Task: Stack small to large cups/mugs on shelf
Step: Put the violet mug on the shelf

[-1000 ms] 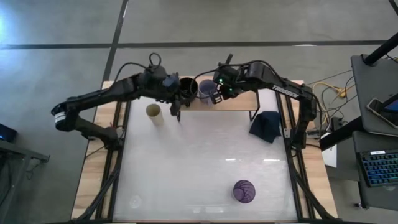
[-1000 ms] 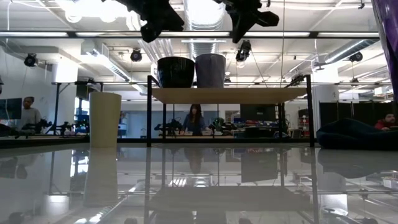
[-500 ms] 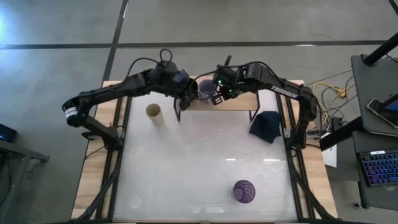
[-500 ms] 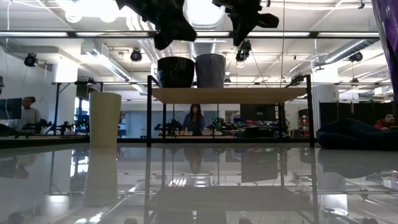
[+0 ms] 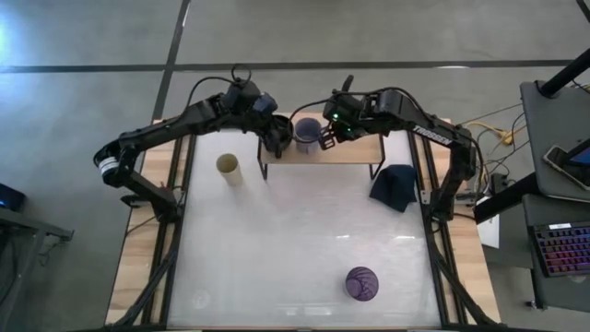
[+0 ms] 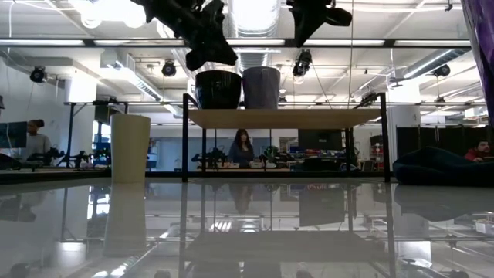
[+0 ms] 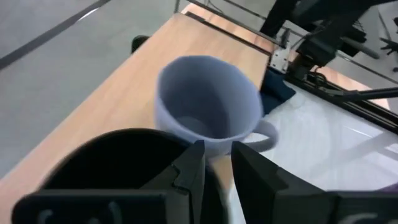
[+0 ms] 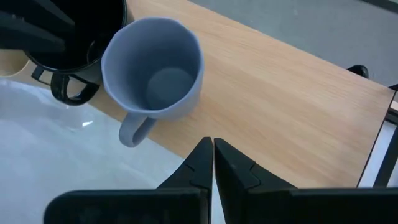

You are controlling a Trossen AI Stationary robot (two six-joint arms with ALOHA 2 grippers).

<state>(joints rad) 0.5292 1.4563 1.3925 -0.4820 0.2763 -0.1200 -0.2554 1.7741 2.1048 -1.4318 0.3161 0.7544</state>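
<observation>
The black handled mug point(image 5: 277, 134) and the lavender-grey handled mug point(image 5: 307, 132) stand upright side by side on the left end of the wooden-topped shelf point(image 5: 355, 152). My left gripper point(image 7: 217, 149) hovers just above the black mug's rim point(image 6: 218, 73), its fingers a narrow gap apart and empty. My right gripper point(image 8: 212, 146) is shut and empty, above the shelf just right of the lavender mug point(image 8: 152, 68). The cream handleless cup point(image 5: 228, 168) stands on the table left of the shelf. The purple tumbler point(image 5: 361, 283) stands near the table's front edge.
A dark navy cloth lump point(image 5: 395, 186) lies on the table by the shelf's right leg. The right half of the shelf's board point(image 8: 292, 93) is bare. People and desks show in the room behind the table in the low view.
My left gripper has gone toward the table's right and far edge and a little down, from beside the black mug to above it. My right gripper has risen and drawn a little to the right, away from the lavender mug. The mugs have kept still.
</observation>
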